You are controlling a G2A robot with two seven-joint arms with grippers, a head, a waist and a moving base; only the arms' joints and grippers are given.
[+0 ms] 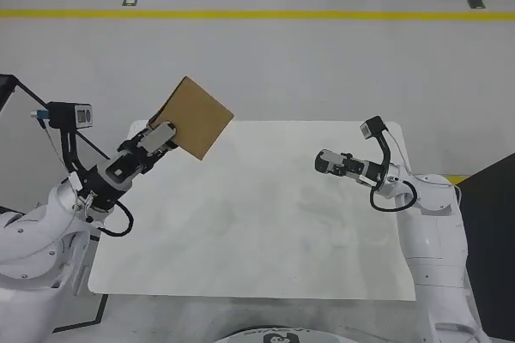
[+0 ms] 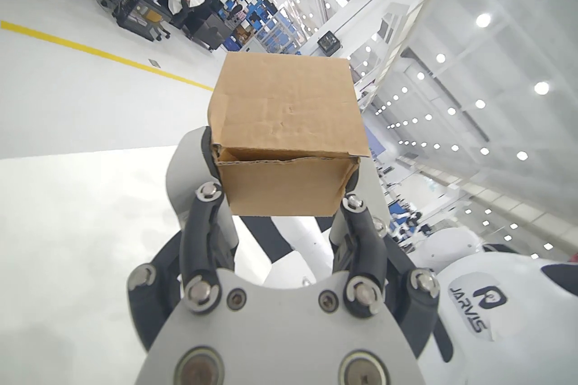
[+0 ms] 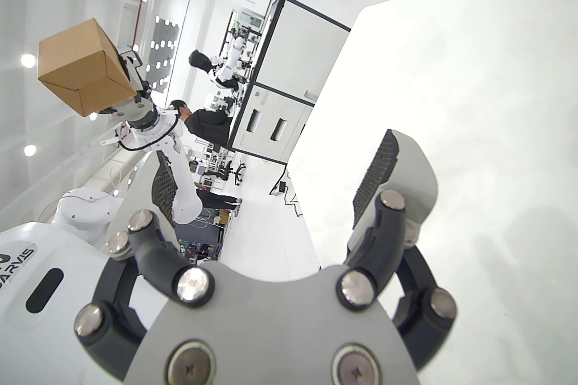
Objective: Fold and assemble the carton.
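1. No text, label or number can be read on the carton [image 2: 289,107]; its brown faces are plain;
2. The yellow floor line [image 1: 257,14] beyond the table's [image 1: 257,257] far edge is a bare stripe, without lettering.

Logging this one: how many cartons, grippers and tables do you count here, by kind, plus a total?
carton: 1
grippers: 2 (left gripper shut on the carton, right gripper open and holding nothing)
table: 1
Total: 4
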